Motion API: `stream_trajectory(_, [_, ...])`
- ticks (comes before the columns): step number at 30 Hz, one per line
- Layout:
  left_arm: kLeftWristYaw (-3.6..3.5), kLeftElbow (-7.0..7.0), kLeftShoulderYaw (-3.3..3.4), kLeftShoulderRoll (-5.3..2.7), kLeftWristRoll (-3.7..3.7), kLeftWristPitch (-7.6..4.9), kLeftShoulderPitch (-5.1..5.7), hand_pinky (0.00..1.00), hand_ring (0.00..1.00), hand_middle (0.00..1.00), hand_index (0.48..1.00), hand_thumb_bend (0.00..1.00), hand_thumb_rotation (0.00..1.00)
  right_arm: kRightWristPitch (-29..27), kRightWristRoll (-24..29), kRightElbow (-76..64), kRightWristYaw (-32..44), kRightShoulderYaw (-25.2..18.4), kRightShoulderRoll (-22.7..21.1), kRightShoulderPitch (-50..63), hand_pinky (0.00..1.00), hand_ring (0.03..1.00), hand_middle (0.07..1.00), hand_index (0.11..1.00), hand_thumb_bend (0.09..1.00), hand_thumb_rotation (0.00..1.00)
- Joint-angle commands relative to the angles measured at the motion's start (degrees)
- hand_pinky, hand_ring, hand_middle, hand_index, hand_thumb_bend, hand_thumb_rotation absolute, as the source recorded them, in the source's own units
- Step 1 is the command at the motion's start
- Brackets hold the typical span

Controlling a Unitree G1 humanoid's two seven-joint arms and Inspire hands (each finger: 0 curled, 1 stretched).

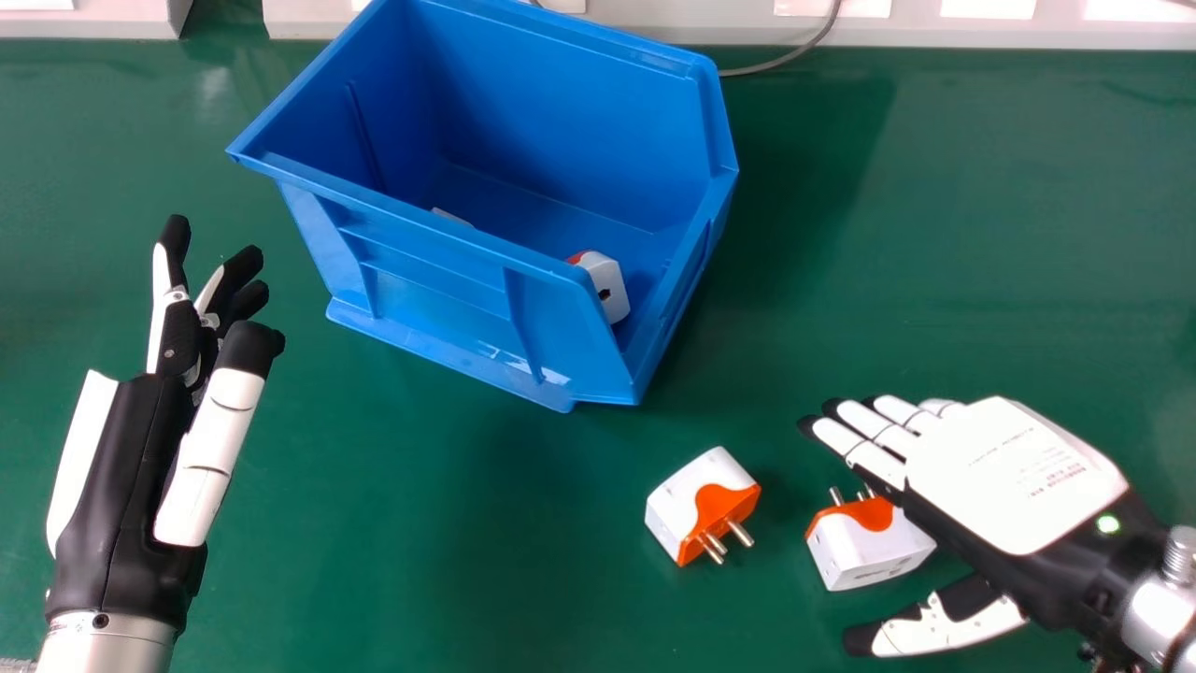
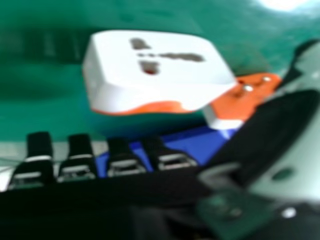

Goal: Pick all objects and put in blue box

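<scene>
Green surface (image 1: 448, 579), pale strip (image 1: 1074, 35) along the far edge, grey cable (image 1: 790, 58) by it. Head view: blue box (image 1: 425, 280) at far centre, one white-and-orange plug adapter (image 1: 609, 288) inside near a corner, plus a bit of a white object (image 1: 451, 217) over the near wall. Two more on the surface: left adapter (image 1: 675, 502) tilted, orange face and metal pins showing, well apart from the right hand (image 1: 1014, 477); right adapter (image 1: 867, 554) partly covered by that hand, pins pointing toward the box side. Right hand wide open, back up, fingers straight toward the view's left, thumb spread away, gripping nothing; contact with the adapter, can't tell. Left hand (image 1: 131, 467) at view's left, fingers loosely extended away from the robot, empty.

Right hand view: right adapter close up between fingers and thumb, white rounded body, dark socket slots facing the camera, orange along one edge. Left adapter beyond, orange with shiny pins, partly hidden. Blue box wall past the fingertips.
</scene>
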Motion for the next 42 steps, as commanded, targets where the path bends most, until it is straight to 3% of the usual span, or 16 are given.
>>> stream_trajectory(1, [0.06, -1.26, 0.41, 0.52, -0.15, -1.05, 0.16, 0.87, 0.95, 0.96, 0.952, 0.72, 0.94, -0.1, -0.8, 1.1, -0.4, 0.9, -1.0, -2.1, 0.88, 0.937, 0.977, 0.973, 0.505, 0.78])
stream_trajectory(7, [-0.3, -1.38, 0.84, 0.83, -0.71, -0.85, 0.46, 0.87, 0.95, 0.96, 0.96, 0.71, 0.95, -0.2, -1.7, 3.7, -1.2, 2.7, -1.6, -4.4, 0.85, 0.932, 0.971, 0.964, 0.469, 0.75])
stream_trajectory(21, [-0.52, -1.71, 1.71, 1.86, -0.77, -0.18, 0.53, 0.87, 0.94, 0.96, 0.959, 0.71, 0.95, -1.8, -1.6, 7.3, -3.0, 5.3, -2.3, -8.2, 0.8, 0.902, 0.94, 0.925, 0.409, 0.67])
stream_trajectory(22, [-0.53, -1.85, 1.73, 1.88, -0.77, -0.09, 0.57, 0.86, 0.94, 0.96, 0.958, 0.71, 0.95, -2.0, -1.7, 7.8, -3.5, 5.6, -2.1, -8.8, 0.75, 0.849, 0.873, 0.862, 0.394, 0.62])
stream_trajectory(24, [-0.51, -2.01, 1.74, 1.97, -0.77, 0.07, 0.58, 0.86, 0.94, 0.96, 0.958, 0.72, 0.95, -2.2, -1.7, 9.3, -5.0, 6.0, -1.5, -9.7, 0.73, 0.822, 0.84, 0.829, 0.389, 0.6])
stream_trajectory(25, [-0.51, -2.05, 1.75, 2.04, -0.77, 0.13, 0.56, 0.86, 0.94, 0.96, 0.958, 0.72, 0.95, -2.3, -1.6, 10.2, -6.0, 6.3, -1.1, -10.0, 0.68, 0.758, 0.771, 0.759, 0.415, 0.48])
stream_trajectory(26, [-0.5, -2.12, 1.77, 2.1, -0.78, 0.23, 0.56, 0.86, 0.94, 0.96, 0.957, 0.72, 0.95, -2.4, -1.4, 11.1, -7.0, 6.5, -0.7, -10.3, 0.55, 0.601, 0.64, 0.661, 0.453, 0.31])
stream_trajectory(27, [-0.49, -2.19, 1.77, 2.14, -0.78, 0.31, 0.57, 0.86, 0.94, 0.96, 0.957, 0.72, 0.95, -2.4, -1.3, 11.7, -7.8, 6.6, -0.6, -10.4, 0.55, 0.601, 0.64, 0.661, 0.453, 0.31])
stream_trajectory(29, [-0.42, -2.44, 1.76, 2.21, -0.76, 0.54, 0.63, 0.86, 0.94, 0.95, 0.956, 0.72, 0.95, -2.8, -0.9, 13.8, -10.1, 6.8, -0.1, -10.8, 0.32, 0.368, 0.469, 0.544, 0.496, 0.1])
stream_trajectory(30, [-0.39, -2.56, 1.75, 2.23, -0.75, 0.63, 0.66, 0.86, 0.94, 0.95, 0.956, 0.72, 0.95, -3.1, -0.8, 15.0, -11.3, 7.0, 0.1, -11.1, 0.28, 0.323, 0.439, 0.527, 0.503, 0.06])
stream_trajectory(35, [-0.27, -2.87, 1.72, 2.35, -0.69, 1.16, 0.42, 0.86, 0.94, 0.95, 0.956, 0.72, 0.95, -4.4, 2.0, 19.1, -14.5, 6.9, 0.8, -12.3, 0.24, 0.279, 0.431, 0.512, 0.511, 0.03])
stream_trajectory(39, [-0.34, -2.76, 1.78, 2.44, -0.78, 1.42, 0.24, 0.86, 0.94, 0.95, 0.956, 0.72, 0.95, -4.4, 4.1, 19.5, -13.8, 7.0, 0.9, -12.6, 0.19, 0.209, 0.457, 0.491, 0.521, 0.01])
stream_trajectory(42, [-0.38, -2.85, 1.77, 2.47, -0.81, 1.58, 0.2, 0.86, 0.94, 0.95, 0.956, 0.72, 0.95, -4.2, 5.2, 19.3, -13.1, 7.0, 0.9, -12.6, 0.19, 0.21, 0.463, 0.487, 0.523, 0.0])
